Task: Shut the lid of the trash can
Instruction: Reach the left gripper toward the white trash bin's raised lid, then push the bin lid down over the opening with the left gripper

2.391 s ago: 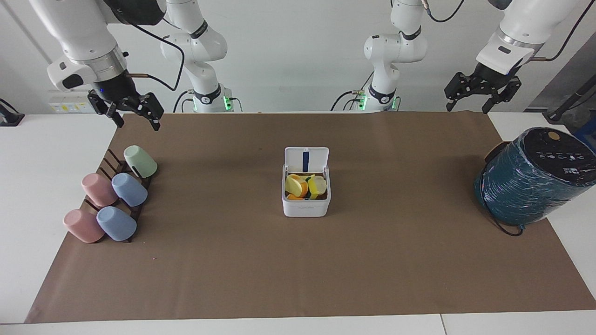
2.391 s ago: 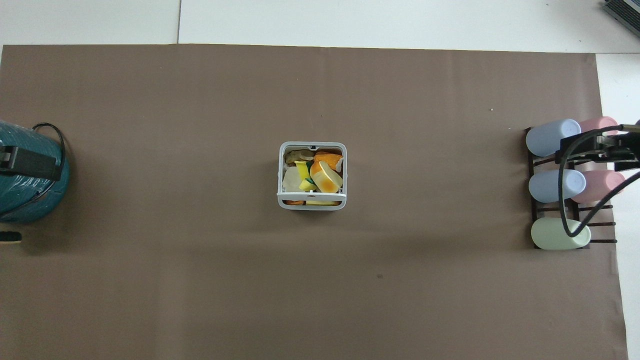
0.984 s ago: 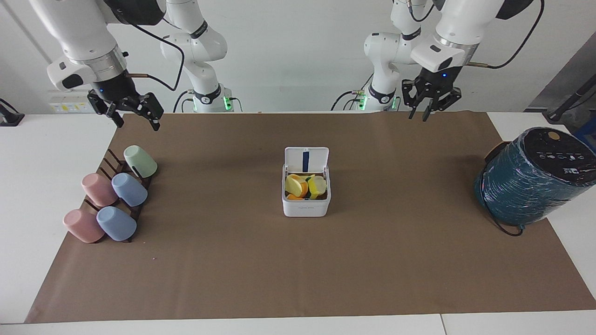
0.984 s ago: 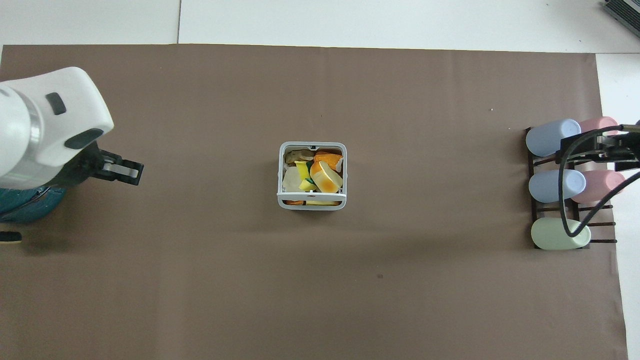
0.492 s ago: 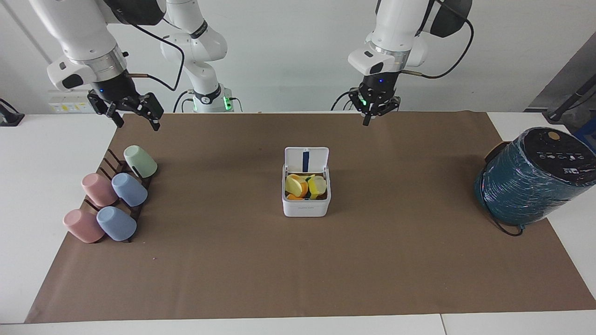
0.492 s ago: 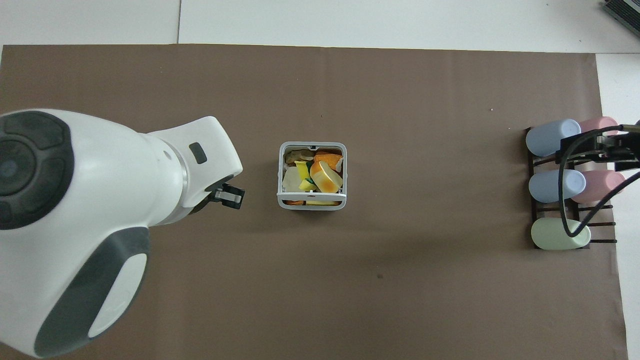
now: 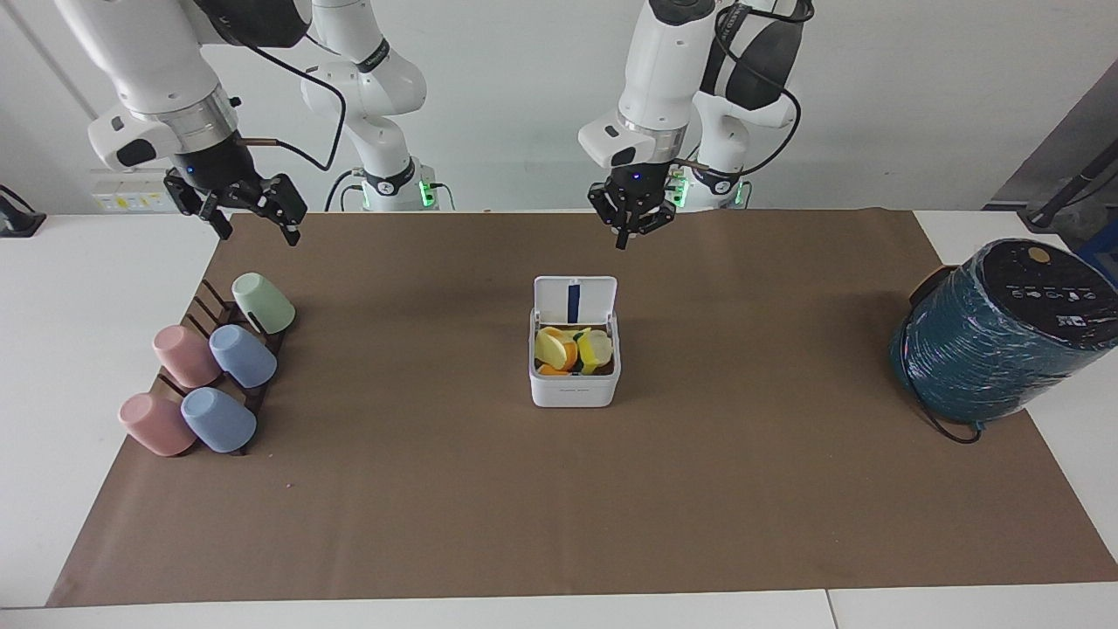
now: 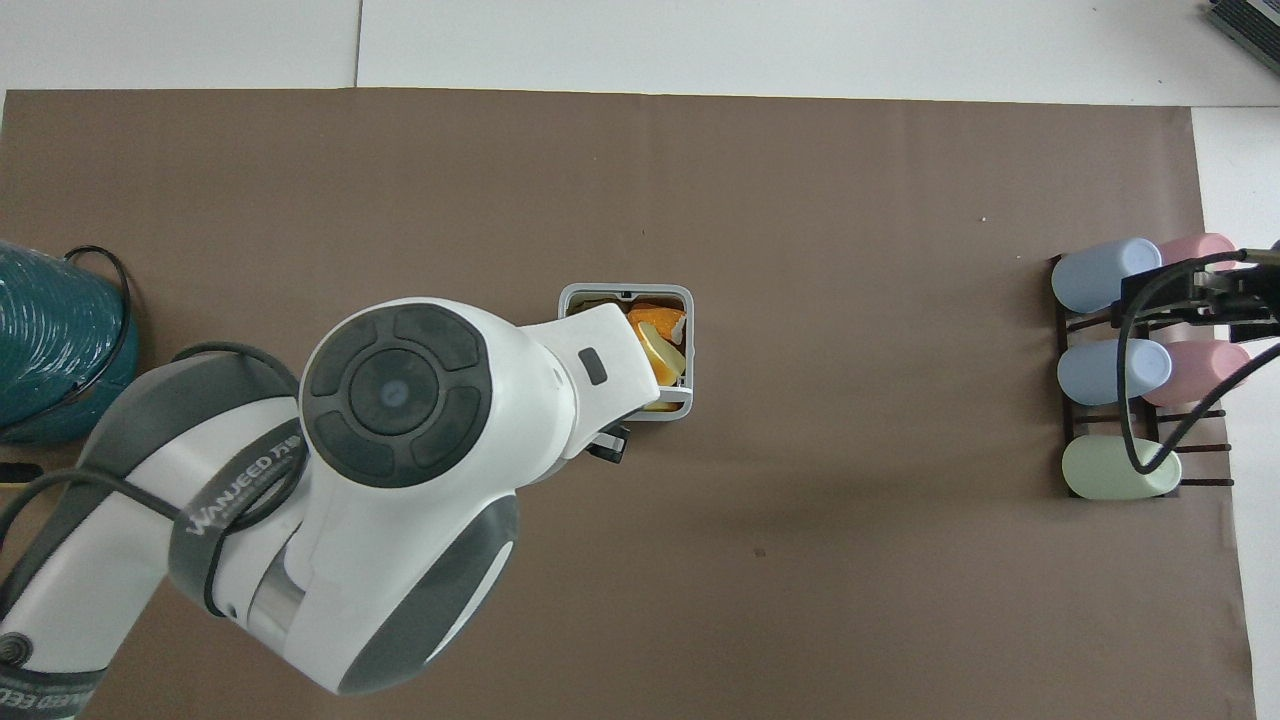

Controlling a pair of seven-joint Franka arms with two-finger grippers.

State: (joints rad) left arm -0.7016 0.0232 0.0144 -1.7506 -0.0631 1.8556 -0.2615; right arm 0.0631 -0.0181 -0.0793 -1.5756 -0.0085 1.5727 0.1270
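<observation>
The small white trash can (image 7: 575, 383) stands mid-table on the brown mat, full of yellow and orange scraps. Its lid (image 7: 575, 300) stands upright and open on the edge nearer to the robots, with the dark blue strip showing. My left gripper (image 7: 623, 243) hangs shut over the mat by the lid's hinge side, above the lid and not touching it. In the overhead view the left arm covers most of the trash can (image 8: 676, 297). My right gripper (image 7: 258, 232) waits open and empty over the mat's corner by the cup rack.
A rack of pastel cups (image 7: 214, 367) lies at the right arm's end of the table. A large teal wrapped cylinder (image 7: 1004, 336) with a black cable stands at the left arm's end. The brown mat (image 7: 559, 507) covers the table's middle.
My left arm has swung in from over the teal cylinder to beside the lid, and its fingers have closed. The right arm, the trash can and the lid have not moved.
</observation>
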